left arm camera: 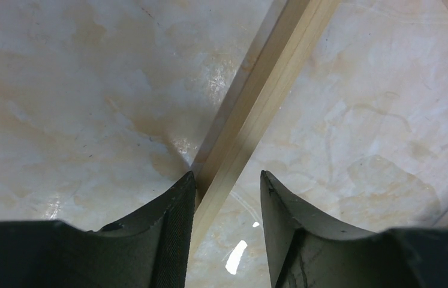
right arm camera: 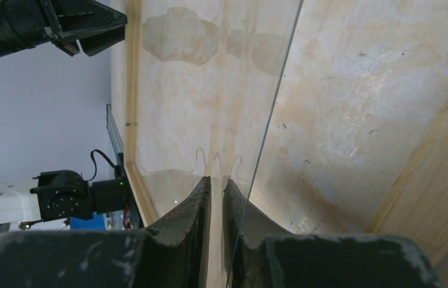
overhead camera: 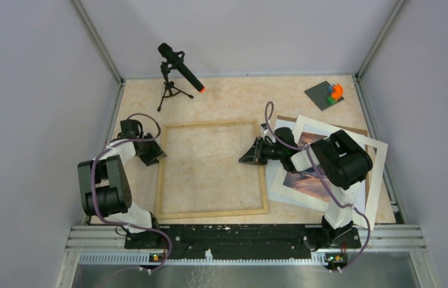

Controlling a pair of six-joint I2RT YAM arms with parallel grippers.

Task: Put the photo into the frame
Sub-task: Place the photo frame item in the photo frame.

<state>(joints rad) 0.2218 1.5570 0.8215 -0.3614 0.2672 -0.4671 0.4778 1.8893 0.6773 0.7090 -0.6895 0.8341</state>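
Wooden frame (overhead camera: 212,213) prep, prob.: left gripper (left arm camera: 227,180) astride frame's left strip, jaws half apart, unclamped; right gripper (right arm camera: 216,183) at frame's right side, nearly closed, apparently pinching clear pane (right arm camera: 209,90). Right of frame, under white mat (overhead camera: 379,168): photo (overhead camera: 303,182), not yet in. Next needs square left clamp, no skewing frame.

Either side of the strip, my left fingers (left arm camera: 176,222) look like matt black plastic with a finely ribbed inner pad. The frame (left arm camera: 257,114) running between them is bare pale wood, smooth with a soft satin sheen, and the table (left arm camera: 77,90) to both sides is a glossy, marbled beige surface throwing back white glare. My right fingers (right arm camera: 194,210) are matt black too, scuffed grey along the edges, and in their narrow gap sits a clear glass pane (right arm camera: 209,108), smooth and bright enough to mirror them, while the wood off to their right shows fine grain.
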